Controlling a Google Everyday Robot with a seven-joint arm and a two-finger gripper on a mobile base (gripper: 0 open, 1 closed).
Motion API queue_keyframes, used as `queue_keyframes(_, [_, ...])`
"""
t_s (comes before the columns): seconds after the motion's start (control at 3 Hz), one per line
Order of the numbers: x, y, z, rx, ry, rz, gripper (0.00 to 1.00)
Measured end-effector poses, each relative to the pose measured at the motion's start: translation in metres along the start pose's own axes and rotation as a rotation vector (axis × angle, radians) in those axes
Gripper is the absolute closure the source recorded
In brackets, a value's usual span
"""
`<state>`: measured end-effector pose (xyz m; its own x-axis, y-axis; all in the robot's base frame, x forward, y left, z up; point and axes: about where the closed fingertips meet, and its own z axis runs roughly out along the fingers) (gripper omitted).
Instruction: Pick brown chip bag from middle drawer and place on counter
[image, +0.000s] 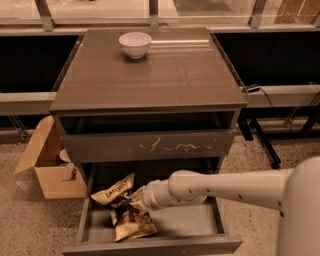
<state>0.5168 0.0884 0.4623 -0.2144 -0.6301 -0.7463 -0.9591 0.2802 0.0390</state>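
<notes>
Gripper (136, 196) at brown chip bag (127, 215) in middle drawer (186, 223)

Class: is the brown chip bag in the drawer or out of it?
In: the brown chip bag lies inside the open middle drawer, the gripper beside it, not on the counter.

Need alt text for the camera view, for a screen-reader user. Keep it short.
A white robot arm reaches into the open middle drawer of a grey cabinet, its gripper at the wrinkled brown chip bag lying on the drawer floor. The counter above carries a white bowl near its back edge. An open cardboard box sits on the floor left of the cabinet.
</notes>
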Motion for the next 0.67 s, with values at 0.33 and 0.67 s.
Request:
queue_keyframes(0.33, [-0.012,0.008,-0.044,0.051,-0.071,-0.038,1.0])
queue_keyframes(0.67, [-0.018,0.009,-0.074,0.081,-0.106,-0.061,1.0])
